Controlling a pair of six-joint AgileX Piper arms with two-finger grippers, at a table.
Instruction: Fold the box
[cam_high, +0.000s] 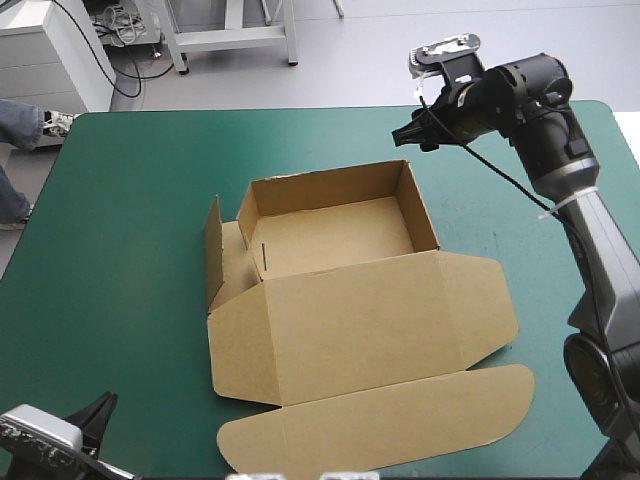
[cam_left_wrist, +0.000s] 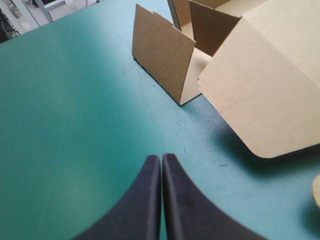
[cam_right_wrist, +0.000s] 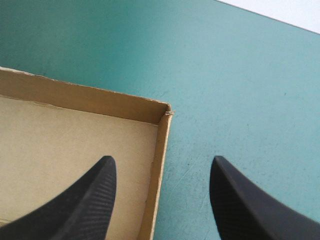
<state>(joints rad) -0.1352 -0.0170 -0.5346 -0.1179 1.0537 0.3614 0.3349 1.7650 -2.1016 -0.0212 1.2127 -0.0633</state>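
Brown cut-cardboard box (cam_high: 370, 310) mid-table on teal-green cover (cam_high: 120, 250) — tray approx. formed: far & right walls up, lid flat toward robot. Left side flap (cam_high: 213, 250) stands loose, prob. still to tuck. Left black-finned gripper (cam_left_wrist: 161, 157) closed, empty, well off box; right gripper (cam_right_wrist: 161, 161) part open, empty, above far-right corner.

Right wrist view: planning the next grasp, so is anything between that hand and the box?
Nothing visible: the right hand hangs open over the box's far right corner, with only bare teal-green cover beside it.

Left cover (cam_high: 110, 250) free; box (cam_high: 340, 290) central
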